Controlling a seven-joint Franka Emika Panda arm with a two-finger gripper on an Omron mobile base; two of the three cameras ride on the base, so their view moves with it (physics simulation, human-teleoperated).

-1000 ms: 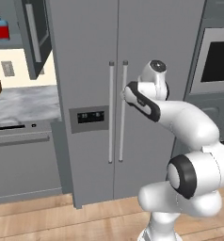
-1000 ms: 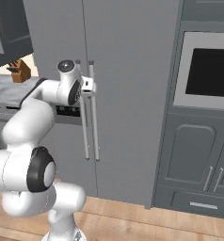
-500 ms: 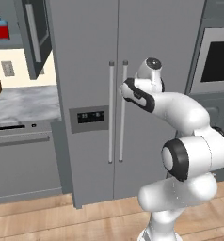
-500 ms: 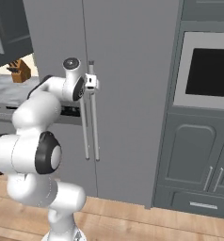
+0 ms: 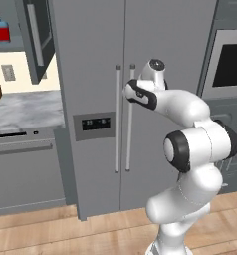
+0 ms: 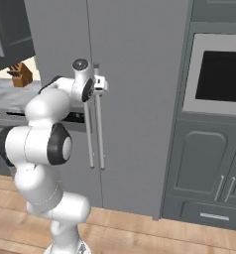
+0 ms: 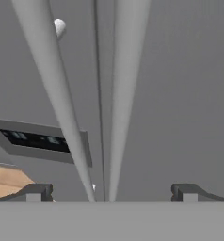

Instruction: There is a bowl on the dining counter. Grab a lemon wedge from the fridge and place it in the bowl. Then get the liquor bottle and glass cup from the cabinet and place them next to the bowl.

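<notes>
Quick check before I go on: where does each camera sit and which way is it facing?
Left base view: behind the arm, to its left, facing the fridge; arm at right.
Right base view: behind, to its right, facing the fridge and oven; arm at left.
Hand view: on the hand, close on the handles; open gripper at the bottom.
All three share the handles and dispenser panel.

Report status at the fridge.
Gripper open, up at the fridge handles. Both doors shut. Nothing held, nothing in the way.

A kitchen: fridge (image 5: 110, 99), built-in oven (image 6: 216, 74), marble worktop (image 5: 23, 107).
</notes>
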